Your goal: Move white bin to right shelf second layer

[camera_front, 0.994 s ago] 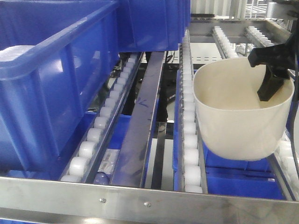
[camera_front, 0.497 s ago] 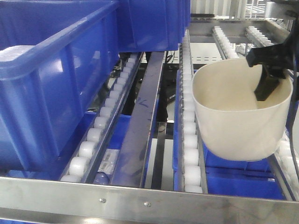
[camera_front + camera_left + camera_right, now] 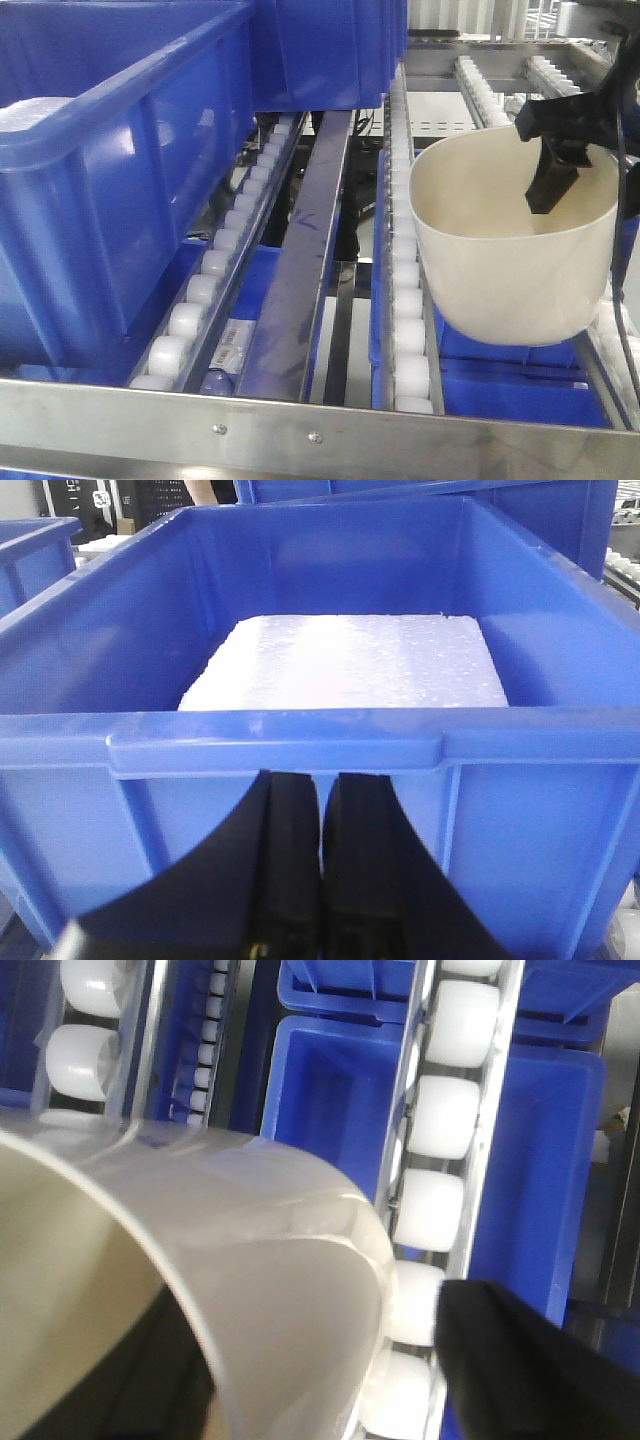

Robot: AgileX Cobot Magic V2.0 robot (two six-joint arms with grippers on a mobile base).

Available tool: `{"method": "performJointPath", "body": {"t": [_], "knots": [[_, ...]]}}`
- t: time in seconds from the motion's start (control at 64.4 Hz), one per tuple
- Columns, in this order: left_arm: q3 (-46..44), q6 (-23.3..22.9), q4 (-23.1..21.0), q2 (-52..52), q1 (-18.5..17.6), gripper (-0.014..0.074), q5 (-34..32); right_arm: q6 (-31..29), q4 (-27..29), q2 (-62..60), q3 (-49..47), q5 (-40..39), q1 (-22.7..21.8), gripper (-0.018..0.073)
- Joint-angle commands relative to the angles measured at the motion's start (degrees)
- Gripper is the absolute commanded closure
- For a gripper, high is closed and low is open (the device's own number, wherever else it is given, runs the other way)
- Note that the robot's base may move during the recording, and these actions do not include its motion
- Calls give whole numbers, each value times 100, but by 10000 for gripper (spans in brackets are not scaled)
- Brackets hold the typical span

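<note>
The white bin [image 3: 510, 270] sits upright on the roller lanes [image 3: 405, 290] of the right shelf second layer, behind the riveted front rail [image 3: 300, 420]. My right gripper [image 3: 310, 1340] is open and straddles the bin's right wall [image 3: 290, 1290]. One finger [image 3: 548, 185] hangs inside the bin. The other finger [image 3: 520, 1360] is outside, with a gap to the wall. My left gripper [image 3: 322, 790] is shut on nothing, just in front of a blue crate [image 3: 280, 750].
The large blue crate [image 3: 110, 170] fills the left lanes of the same level and holds a white foam slab [image 3: 345, 660]. More blue crates [image 3: 520, 385] lie on the level below the rollers. A steel divider [image 3: 310, 260] runs between the lanes.
The right gripper's inner finger has swung left, away from the bin's right wall. The bin has stayed on the rollers, barely shifting.
</note>
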Motion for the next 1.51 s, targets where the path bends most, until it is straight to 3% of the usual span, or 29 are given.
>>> {"method": "performJointPath", "body": {"t": [0.0, 0.73, 0.839, 0.994, 1.056, 1.491], "knots": [[211, -15, -35, -80, 0, 512, -488, -26, 6, -240, -202, -286, 7, -39], [211, -15, -35, -80, 0, 512, -488, -26, 6, -1565, -265, -324, 7, -26], [211, -15, -35, -80, 0, 512, -488, -26, 6, -2196, -118, -533, 7, 107], [211, -15, -35, -80, 0, 512, -488, -26, -7, -3343, 372, -808, 7, 530], [211, -15, -35, -80, 0, 512, -488, -26, -7, -3747, 593, -949, 7, 484], [211, -15, -35, -80, 0, 512, -488, -26, -1, -5879, 2205, -1942, 7, 510]]}}
